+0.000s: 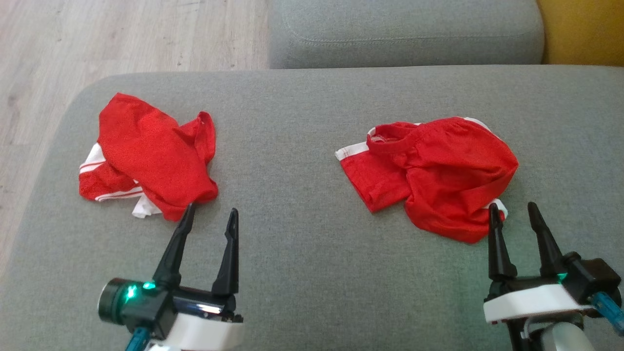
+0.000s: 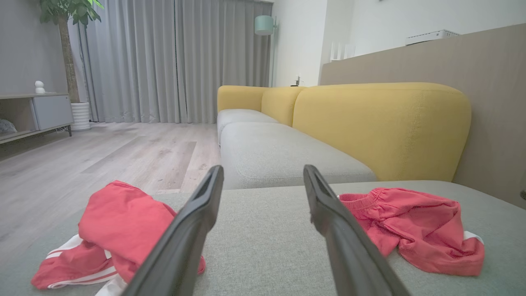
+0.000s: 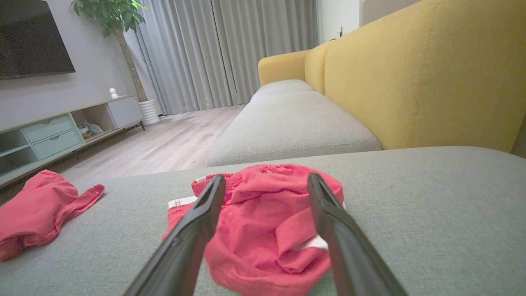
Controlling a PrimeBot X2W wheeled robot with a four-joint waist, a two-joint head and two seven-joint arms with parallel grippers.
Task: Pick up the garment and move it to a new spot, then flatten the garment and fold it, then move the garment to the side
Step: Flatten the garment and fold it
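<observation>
Our left claw (image 1: 212,208) and right claw (image 1: 512,204) stand spread and empty, each at the near edge of a red garment on the sofa seat (image 1: 302,273): the left garment (image 1: 146,151), the right garment (image 1: 438,175). We should pinch a thick fold (not a loose hem).

Two red garments: left garment (image 1: 151,156), right garment (image 1: 438,175); two end effectors: left end effector (image 1: 212,208), right end effector (image 1: 512,204)

Soft, even indoor light covered the sofa seat (image 1: 312,273); shadows were faint. The head view was grainy, and a green lamp (image 1: 130,291) on the left gripper (image 1: 213,208) flared. Both wrist views bent lines near their edges.
</observation>
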